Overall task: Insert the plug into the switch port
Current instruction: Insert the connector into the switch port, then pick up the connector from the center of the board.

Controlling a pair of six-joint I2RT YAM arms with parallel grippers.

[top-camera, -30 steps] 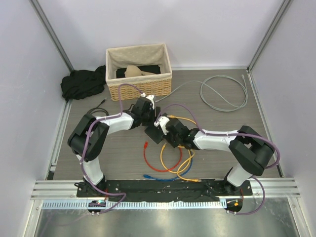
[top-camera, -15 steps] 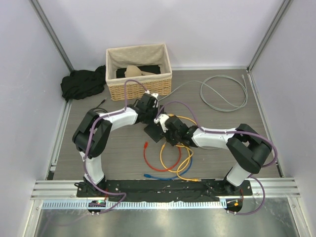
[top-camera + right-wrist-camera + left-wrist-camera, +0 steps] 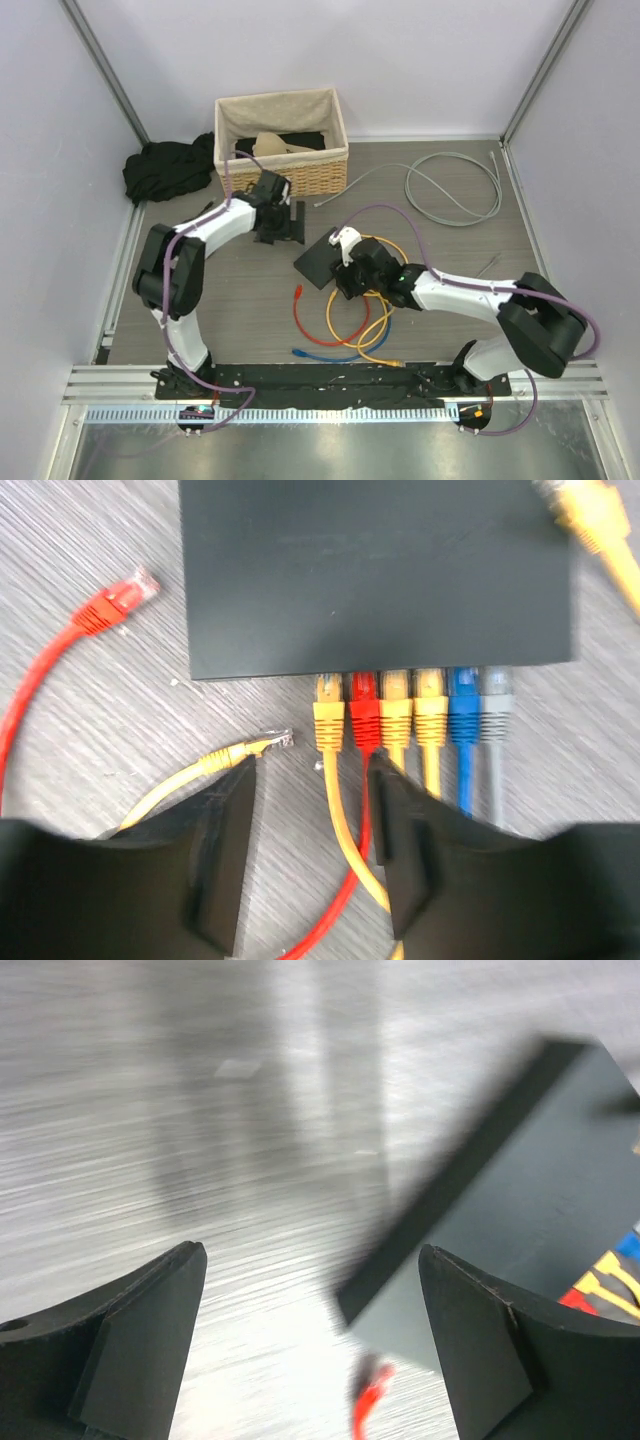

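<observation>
Watching from above, I am seeing the switch (image 3: 322,262) lying flat on the wooden tabletop (image 3: 240,300), mid-table, in front of the wicker basket (image 3: 283,170). Its socket row (image 3: 410,680) is holding six plugs: yellow, red, two yellow, blue, grey. The right jaws are hanging partly apart just off that row, straddling the cable of the seated yellow plug (image 3: 328,716) at the end and gripping nothing. A loose yellow plug (image 3: 262,746) is lying just beside them, a loose red plug (image 3: 118,598) farther off. The left jaws are standing wide and empty over the tabletop, near the switch.
</observation>
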